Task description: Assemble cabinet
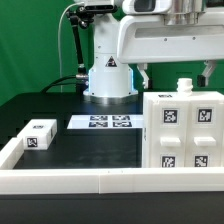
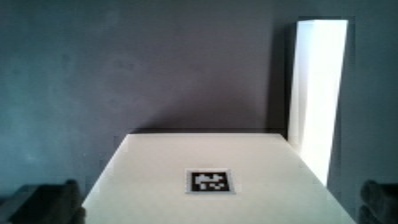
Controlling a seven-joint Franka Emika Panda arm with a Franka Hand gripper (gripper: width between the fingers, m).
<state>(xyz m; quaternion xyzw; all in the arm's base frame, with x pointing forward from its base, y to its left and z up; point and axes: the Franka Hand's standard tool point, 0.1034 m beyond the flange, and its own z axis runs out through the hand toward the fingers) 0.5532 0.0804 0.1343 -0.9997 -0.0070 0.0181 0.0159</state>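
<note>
The cabinet (image 1: 185, 130), a large white box with square tags on its front blocks, stands at the exterior view's right. My gripper (image 1: 176, 72) hangs open just above it, a dark finger out to each side. In the wrist view the cabinet's white back side with one tag (image 2: 214, 182) fills the space between my fingers (image 2: 43, 203), which sit wide apart at the two lower corners around my gripper (image 2: 210, 206). Nothing is held. A small white peg (image 1: 183, 87) sticks up from the cabinet's top.
A small white tagged cube (image 1: 40, 135) lies at the exterior view's left. The marker board (image 1: 108, 122) lies in front of the robot base (image 1: 108, 78). A white rim wall (image 1: 90, 180) runs along the front; a white wall strip (image 2: 320, 90) shows in the wrist view.
</note>
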